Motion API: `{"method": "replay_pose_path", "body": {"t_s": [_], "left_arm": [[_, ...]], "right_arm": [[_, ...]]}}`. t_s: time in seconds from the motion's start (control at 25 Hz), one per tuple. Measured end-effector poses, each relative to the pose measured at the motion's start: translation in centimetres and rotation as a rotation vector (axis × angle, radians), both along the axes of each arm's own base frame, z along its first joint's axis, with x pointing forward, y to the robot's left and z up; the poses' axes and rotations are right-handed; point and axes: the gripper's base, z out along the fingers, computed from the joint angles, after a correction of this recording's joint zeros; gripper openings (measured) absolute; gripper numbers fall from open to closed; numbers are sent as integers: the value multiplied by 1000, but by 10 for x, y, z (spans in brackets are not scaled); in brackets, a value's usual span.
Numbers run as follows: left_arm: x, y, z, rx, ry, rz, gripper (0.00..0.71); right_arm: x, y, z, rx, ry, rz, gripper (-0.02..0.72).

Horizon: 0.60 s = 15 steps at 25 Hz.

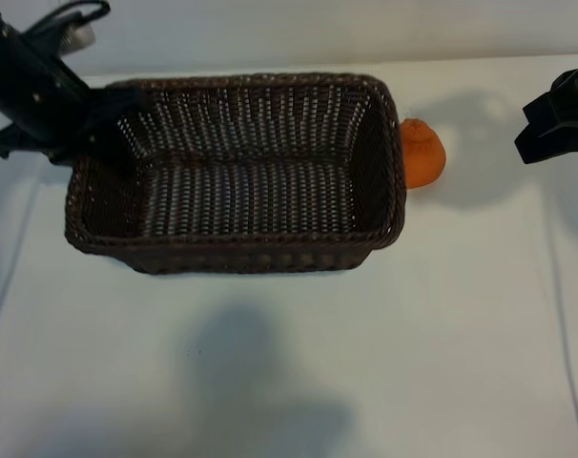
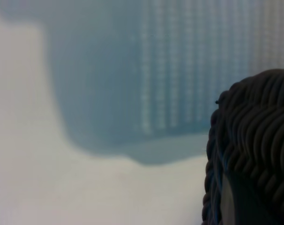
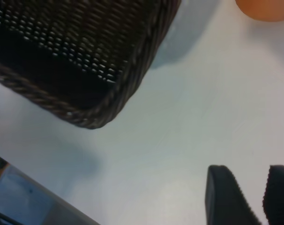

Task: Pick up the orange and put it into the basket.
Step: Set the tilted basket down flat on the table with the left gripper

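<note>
The orange [image 1: 423, 155] lies on the white table, apart from the basket's right end; its edge also shows in the right wrist view [image 3: 264, 9]. The dark brown wicker basket [image 1: 384, 172] is held up off the table with nothing in it. My left gripper [image 1: 103, 129] sits on the basket's far left corner, shut on the braided rim [image 2: 254, 140], which fills one side of the left wrist view at very close range. My right gripper [image 1: 556, 119] hangs to the right of the orange, apart from it. Its two dark ribbed fingers [image 3: 226, 197] stand open with nothing between them.
Bare white tabletop [image 1: 365, 363] stretches in front of the basket and between the orange and my right gripper. A table edge with something dark beyond it [image 3: 20, 197] shows in the right wrist view.
</note>
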Motion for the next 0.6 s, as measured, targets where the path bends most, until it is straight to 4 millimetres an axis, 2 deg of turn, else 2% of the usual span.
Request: {"method": "replay_pose_path", "body": {"t_s": [0.16,0.36,0.6], "left_arm": [[-5,1,-20,9,23,0,149],[-1,-2,-36,3,35,-1,149],[3,-31,-54,-33,13,-31,149]], "right_arm": [[0,0,0,0,0,0,246],[0,0,0,0,0,0,246],[0,0,0,0,0,0,246]]}}
